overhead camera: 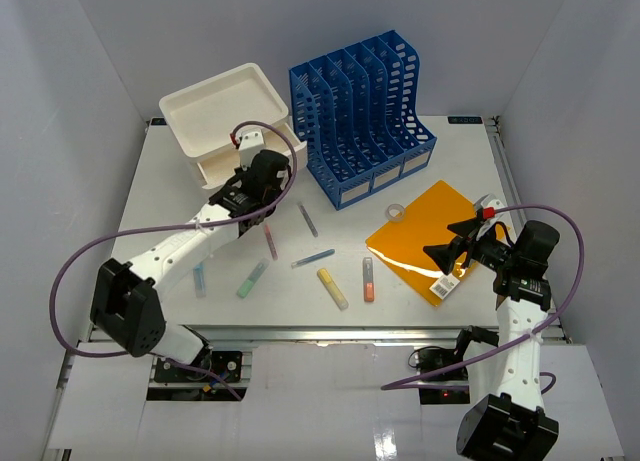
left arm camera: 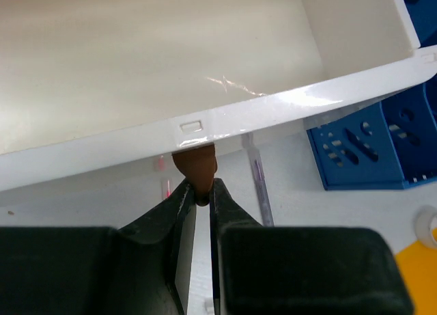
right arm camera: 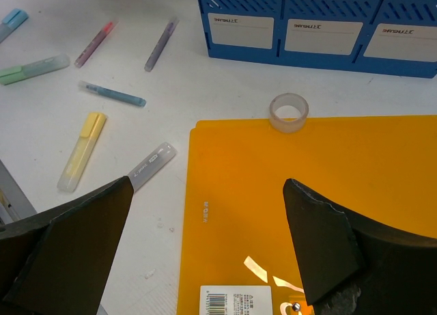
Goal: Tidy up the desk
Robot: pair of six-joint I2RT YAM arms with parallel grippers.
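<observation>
The white desk (overhead camera: 465, 166) holds several scattered markers and pens, among them a yellow one (overhead camera: 333, 289) and an orange one (overhead camera: 368, 279). My left gripper (overhead camera: 262, 165) is at the front of the white drawer box (overhead camera: 215, 106). In the left wrist view it (left arm camera: 200, 192) is shut on a small brown handle (left arm camera: 196, 166) under the rim of the open drawer (left arm camera: 273, 106). My right gripper (overhead camera: 447, 243) hovers open and empty over the orange folder (overhead camera: 425, 236), also seen in the right wrist view (right arm camera: 206, 185).
A blue file organizer (overhead camera: 362, 116) stands at the back, right of the drawer box. A clear tape roll (right arm camera: 287, 113) lies at the folder's far edge (right arm camera: 307, 192). Green (overhead camera: 251, 279) and light blue (overhead camera: 199, 279) markers lie near the left arm.
</observation>
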